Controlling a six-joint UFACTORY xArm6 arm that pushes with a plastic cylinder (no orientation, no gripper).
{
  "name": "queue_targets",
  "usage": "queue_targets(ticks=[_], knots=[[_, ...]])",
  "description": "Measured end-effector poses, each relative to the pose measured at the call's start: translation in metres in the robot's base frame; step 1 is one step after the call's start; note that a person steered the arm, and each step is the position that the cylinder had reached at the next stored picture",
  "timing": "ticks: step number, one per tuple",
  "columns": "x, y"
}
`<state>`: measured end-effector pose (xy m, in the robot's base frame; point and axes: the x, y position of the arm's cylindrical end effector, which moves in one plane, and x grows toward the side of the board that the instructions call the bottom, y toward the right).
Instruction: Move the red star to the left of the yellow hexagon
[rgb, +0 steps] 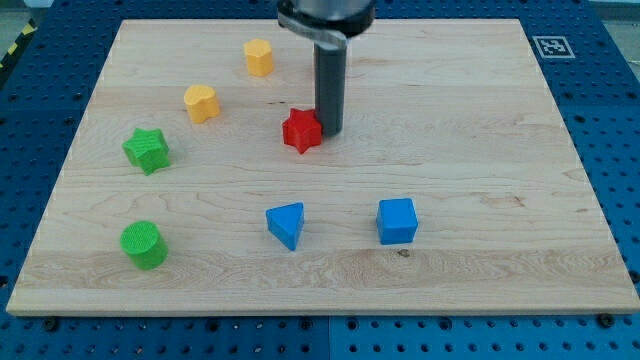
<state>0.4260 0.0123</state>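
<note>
My tip (329, 133) sits touching the right flank of the red star (302, 131), i.e. at the star's 3 o'clock; no fingers on this rig, just a bare rod, so nothing is spread or pinching, contact is a plain side push. That placement makes sense: with the rod on the right side, a slide toward the view's left drives the star leftward, which is the way the task needs. Red star is mid-worktop, slightly above centre. Two yellow blocks lie at its 10–11 o'clock: one yellow block (259, 57) near the top edge and another yellow block (201, 103) lower and further left; shapes are small, can't say for sure which one is the hexagon, the upper one looks more hexagonal, my guess. Either way the star is currently right of and below both, so task not done. Judgement: push needs to go left and then up, skirting the lower yellow block so it isn't knocked. Further out: green star (147, 150) at the star's 9 o'clock, well apart, could be in the path on a straight left push. Green cylinder (143, 245) at 8 o'clock, blue triangular block (286, 224) at 6 o'clock, blue cube (397, 221) at 4–5 o'clock, all clear of the route. Wooden worktop (500, 120) lies flat on a blue pegboard.
</note>
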Motion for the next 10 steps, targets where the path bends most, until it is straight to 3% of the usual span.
queue_targets(ticks=[1,2,5,7,8,10], knots=[[0.03,0.008],[0.035,-0.027],[-0.004,-0.048],[0.004,0.02],[-0.027,-0.006],[-0.04,-0.084]])
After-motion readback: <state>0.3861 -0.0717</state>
